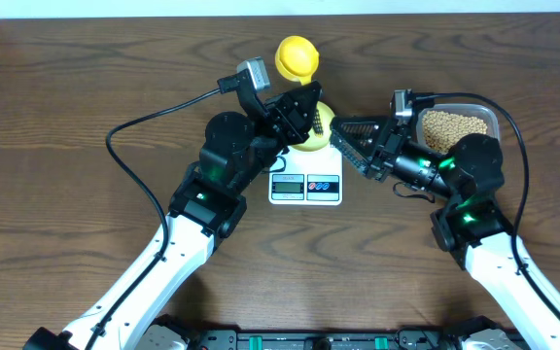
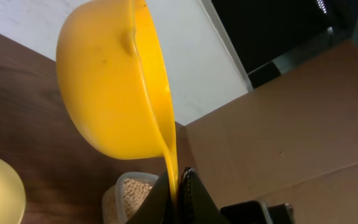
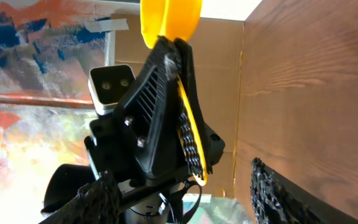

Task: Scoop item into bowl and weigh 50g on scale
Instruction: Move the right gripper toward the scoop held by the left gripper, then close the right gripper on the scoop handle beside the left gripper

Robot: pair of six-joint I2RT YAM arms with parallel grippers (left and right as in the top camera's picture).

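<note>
- Scoop (image 1: 297,56) is pinched by its handle in the left gripper (image 2: 178,190), up behind the bowl (image 1: 311,144). I judge it must travel level to the tub (image 1: 489,119) and dig shallow.
- Right gripper (image 1: 351,146) is spread and holds nothing, just beside the bowl.
- Beans (image 1: 452,124) are small, round and tan. They lie in the tub, right of the scale (image 1: 306,187), which carries the bowl.

The white scale (image 1: 305,196) lies flat on the counter (image 1: 66,97), with its small display and coloured buttons along the near edge. The pale yellow bowl (image 1: 311,144) sits on its platform, and only part of the rim shows from above. The small tan beans (image 1: 452,126) lie heaped in a clear tub (image 1: 497,119) to the right, apart from the scale.
</note>
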